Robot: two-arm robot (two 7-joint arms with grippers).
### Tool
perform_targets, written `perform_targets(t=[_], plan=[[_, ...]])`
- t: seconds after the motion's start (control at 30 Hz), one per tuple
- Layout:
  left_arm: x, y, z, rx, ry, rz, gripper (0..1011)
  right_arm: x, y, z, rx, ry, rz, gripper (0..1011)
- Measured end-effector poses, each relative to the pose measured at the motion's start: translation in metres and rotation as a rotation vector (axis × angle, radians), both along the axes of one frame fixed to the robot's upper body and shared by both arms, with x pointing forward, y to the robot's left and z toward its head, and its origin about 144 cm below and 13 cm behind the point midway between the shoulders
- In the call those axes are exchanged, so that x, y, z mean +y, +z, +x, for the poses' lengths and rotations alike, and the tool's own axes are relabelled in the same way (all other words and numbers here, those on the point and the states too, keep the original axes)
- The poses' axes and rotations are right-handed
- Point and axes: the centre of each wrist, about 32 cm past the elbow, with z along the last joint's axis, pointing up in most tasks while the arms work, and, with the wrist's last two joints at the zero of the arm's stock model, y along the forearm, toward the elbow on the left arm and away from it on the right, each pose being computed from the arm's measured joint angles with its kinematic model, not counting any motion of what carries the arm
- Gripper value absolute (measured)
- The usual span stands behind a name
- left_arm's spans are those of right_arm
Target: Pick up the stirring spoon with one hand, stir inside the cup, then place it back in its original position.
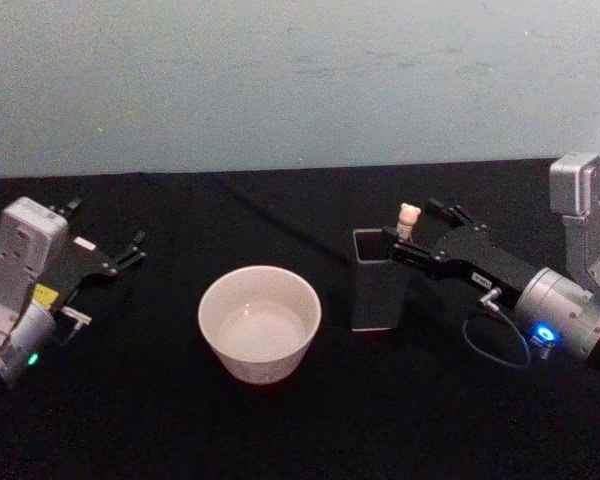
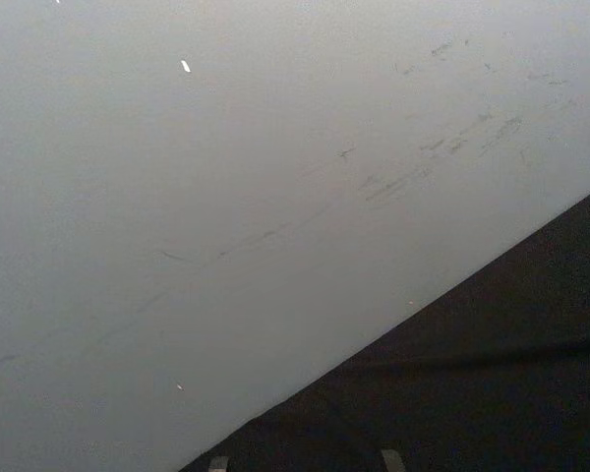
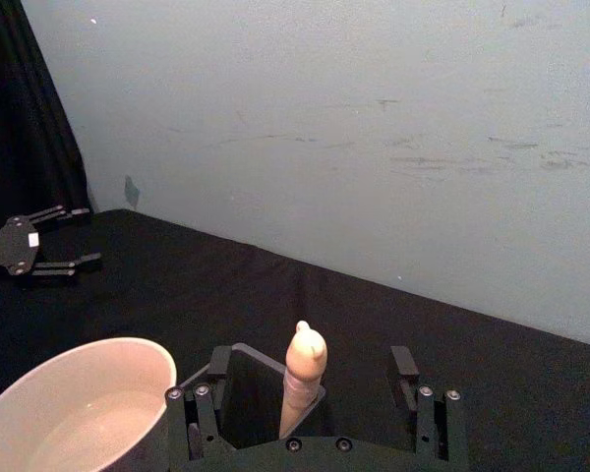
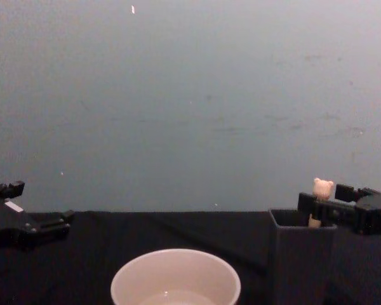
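On the black bench [image 1: 130,420], before a pale wall [image 1: 280,80]: cup [image 1: 261,362] near the middle, holder [image 1: 375,295] just beside it on the right, a narrow gap between them. Upright in the holder, at its far right corner, the spoon [image 1: 409,215], with bear head and a short length of beige handle clear above the rim, shaft and bowl hidden inside. Cup upright and open, pale within; impossible to tell whether dry or wet. Right gripper [image 1: 412,232] at the level of the holder's top, in from the right, jaws released and spread wide, one to each side of the handle. From the right wrist view, a clear gap on both sides of the handle, so no contact with the spoon. Right arm angled back toward the right edge of the head view. Left gripper [image 1: 108,225] well to the left of the cup, raised over the bench, far from spoon and holder, jaws likewise released, spread apart, grasping nothing. From the chest view, bear head just above the right gripper's dark near jaw, cup rim low in the centre.
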Motion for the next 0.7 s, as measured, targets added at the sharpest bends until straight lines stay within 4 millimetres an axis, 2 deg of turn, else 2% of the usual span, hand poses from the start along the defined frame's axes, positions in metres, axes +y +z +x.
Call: perform_targets(t=[0.7], plan=[[0.0000, 0.0000, 0.0000, 0.000, 0.000, 0.000, 1001, 0.0032, -0.0007, 0.0056, 0.009, 0.000, 0.002, 1002]])
